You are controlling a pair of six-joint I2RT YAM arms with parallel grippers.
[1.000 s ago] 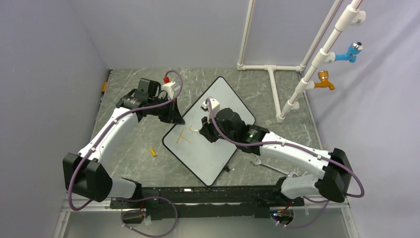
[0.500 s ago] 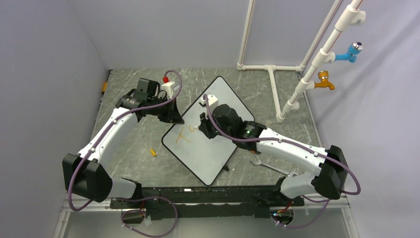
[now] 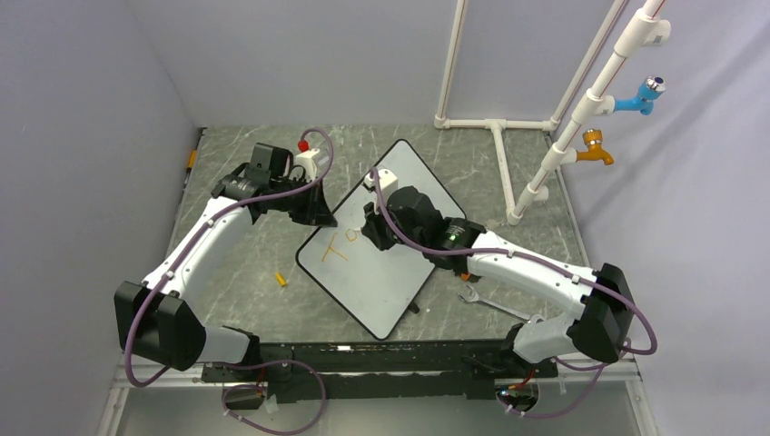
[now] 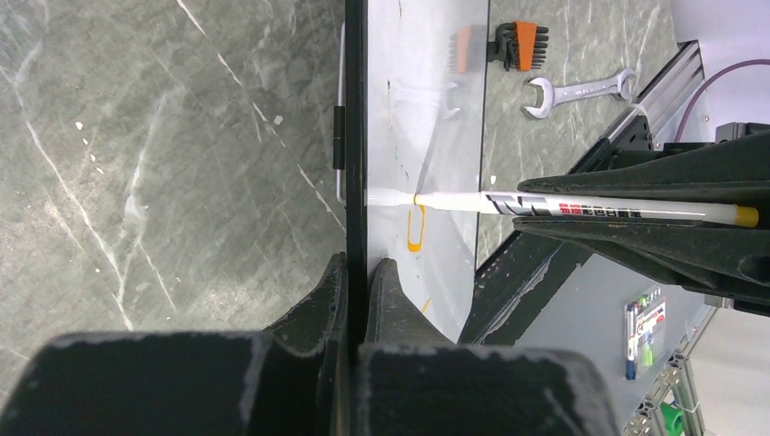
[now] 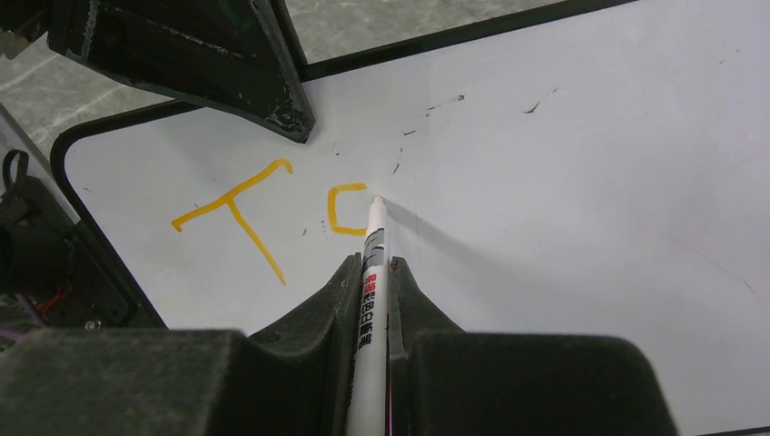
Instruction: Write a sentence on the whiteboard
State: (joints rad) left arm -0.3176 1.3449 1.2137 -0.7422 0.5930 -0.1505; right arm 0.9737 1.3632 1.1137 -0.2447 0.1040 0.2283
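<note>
The whiteboard (image 3: 381, 295) lies slanted in the middle of the table, white with a thin black rim. My left gripper (image 3: 320, 214) is shut on its upper left rim, and the left wrist view shows the rim edge-on between the fingers (image 4: 356, 272). My right gripper (image 3: 370, 232) hovers over the board, shut on a white marker (image 5: 372, 272) whose tip touches the whiteboard (image 5: 563, 182). The sentence (image 5: 238, 213) stands as an orange "T" and a partly closed round letter (image 5: 340, 211) beside the tip. The marker (image 4: 581, 207) also crosses the left wrist view.
A silver wrench (image 3: 490, 304) lies right of the board under the right arm. A small orange cap (image 3: 281, 279) rests on the table left of the board. A white pipe frame (image 3: 504, 173) with blue and orange taps stands at the back right. A folding hex-key set (image 4: 518, 44) lies near the wrench (image 4: 581, 88).
My right gripper has moved the marker a little up and left over the board. The second orange letter has grown from a short stroke into a curve. The left arm has stayed still.
</note>
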